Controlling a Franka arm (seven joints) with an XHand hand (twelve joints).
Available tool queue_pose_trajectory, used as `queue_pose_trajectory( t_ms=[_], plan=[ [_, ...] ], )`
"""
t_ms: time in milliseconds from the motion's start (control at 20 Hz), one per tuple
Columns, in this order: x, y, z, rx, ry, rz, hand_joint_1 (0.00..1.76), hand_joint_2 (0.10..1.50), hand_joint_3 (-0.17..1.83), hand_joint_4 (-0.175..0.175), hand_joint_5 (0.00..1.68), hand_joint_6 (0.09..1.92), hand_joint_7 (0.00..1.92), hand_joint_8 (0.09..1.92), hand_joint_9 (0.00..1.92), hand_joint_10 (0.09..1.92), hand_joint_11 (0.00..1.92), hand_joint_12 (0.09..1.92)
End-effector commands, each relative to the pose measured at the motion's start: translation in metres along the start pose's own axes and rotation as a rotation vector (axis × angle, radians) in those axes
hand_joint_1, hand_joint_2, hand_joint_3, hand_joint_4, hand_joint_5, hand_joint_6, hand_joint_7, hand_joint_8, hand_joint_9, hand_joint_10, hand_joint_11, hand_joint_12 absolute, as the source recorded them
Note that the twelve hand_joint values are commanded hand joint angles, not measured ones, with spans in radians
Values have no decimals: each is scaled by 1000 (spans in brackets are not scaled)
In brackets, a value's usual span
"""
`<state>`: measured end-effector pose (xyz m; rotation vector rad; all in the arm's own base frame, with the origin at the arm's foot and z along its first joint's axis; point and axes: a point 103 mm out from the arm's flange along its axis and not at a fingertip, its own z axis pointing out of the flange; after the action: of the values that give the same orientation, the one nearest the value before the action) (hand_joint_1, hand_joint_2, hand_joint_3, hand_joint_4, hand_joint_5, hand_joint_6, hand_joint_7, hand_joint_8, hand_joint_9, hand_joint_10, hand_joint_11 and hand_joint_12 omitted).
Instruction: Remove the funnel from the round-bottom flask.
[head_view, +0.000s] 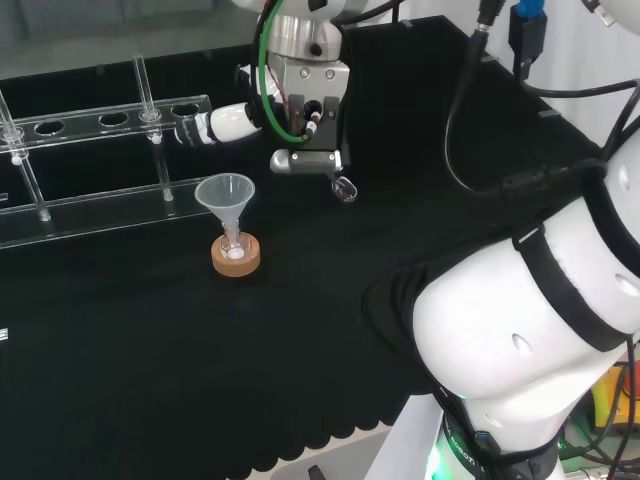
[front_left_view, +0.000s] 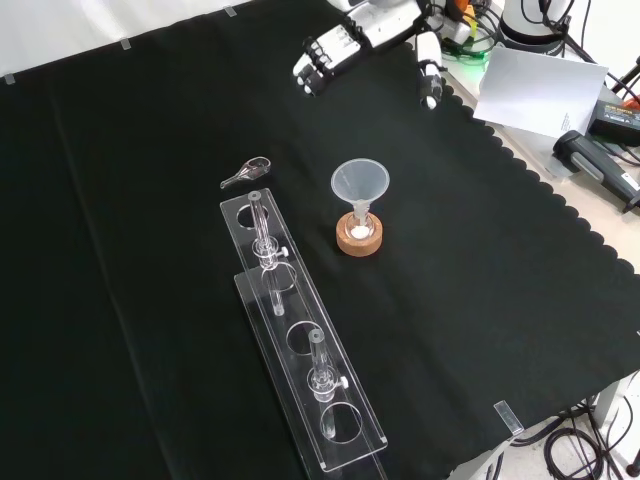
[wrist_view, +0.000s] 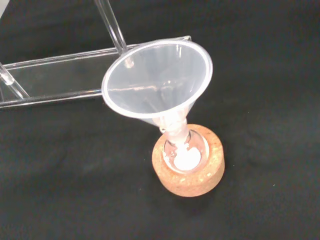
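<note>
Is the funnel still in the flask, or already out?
Still in. The funnel has its stem down in the neck of the flask on the cork ring, and the hand is well away from it.

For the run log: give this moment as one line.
hand: open, above cloth | funnel: in flask | flask: on cork ring | contact: none

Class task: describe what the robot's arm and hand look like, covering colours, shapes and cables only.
The arm has big rounded glossy white links with black bands at the joints. A metal wrist block carries green, red and black cables. The hand is white with black segments along its fingers, in a person-like shape with a thumb.
</note>
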<state>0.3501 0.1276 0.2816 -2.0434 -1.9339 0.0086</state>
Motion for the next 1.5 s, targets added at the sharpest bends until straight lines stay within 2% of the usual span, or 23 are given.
queue_pose_trajectory(
  t_ms=[50,450,800,1200,1500],
  plan=[
    [10,11,26,25,34,13,243,560,6,-56,0,87,0,87,0,87,0,280],
    [17,23,50,34,21,24,253,565,8,-58,0,87,0,87,0,87,0,280],
    [18,25,56,54,5,24,289,573,11,-59,0,87,0,87,0,87,0,277],
    [11,29,60,90,-69,36,323,577,11,-63,0,87,25,87,0,87,0,279],
    [11,34,71,119,-81,47,324,574,8,-66,0,87,40,87,0,87,0,289]
  ],
)
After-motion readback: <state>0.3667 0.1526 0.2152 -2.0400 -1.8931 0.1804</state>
